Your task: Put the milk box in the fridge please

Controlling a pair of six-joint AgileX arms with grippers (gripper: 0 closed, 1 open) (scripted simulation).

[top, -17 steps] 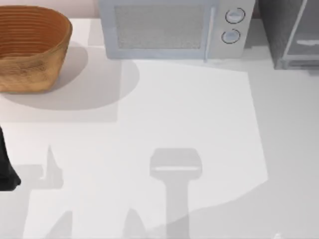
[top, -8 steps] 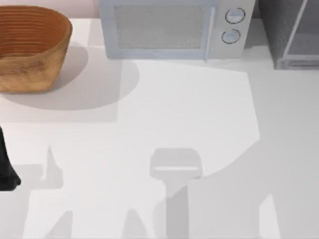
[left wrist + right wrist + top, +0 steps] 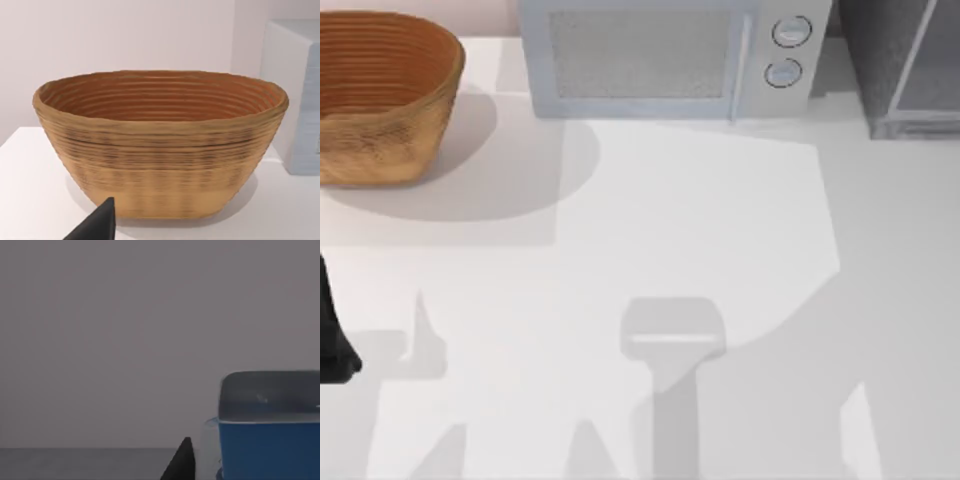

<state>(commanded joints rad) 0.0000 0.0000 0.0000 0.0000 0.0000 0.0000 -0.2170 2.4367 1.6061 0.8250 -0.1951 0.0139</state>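
Milk box (image 3: 270, 425) is seen in the right wrist view, its blue top close before the camera, beside a dark fingertip (image 3: 181, 465) of the right gripper; whether those fingers are clamped on it cannot be told. At the table's (image 3: 720, 250) far right corner the fridge (image 3: 900, 65) is placed, next to the microwave (image 3: 670, 60). The wicker basket (image 3: 385, 95) is set at far left (faced by the left wrist camera). The left arm (image 3: 332, 330) is parked at the left edge; its finger state cannot be told.
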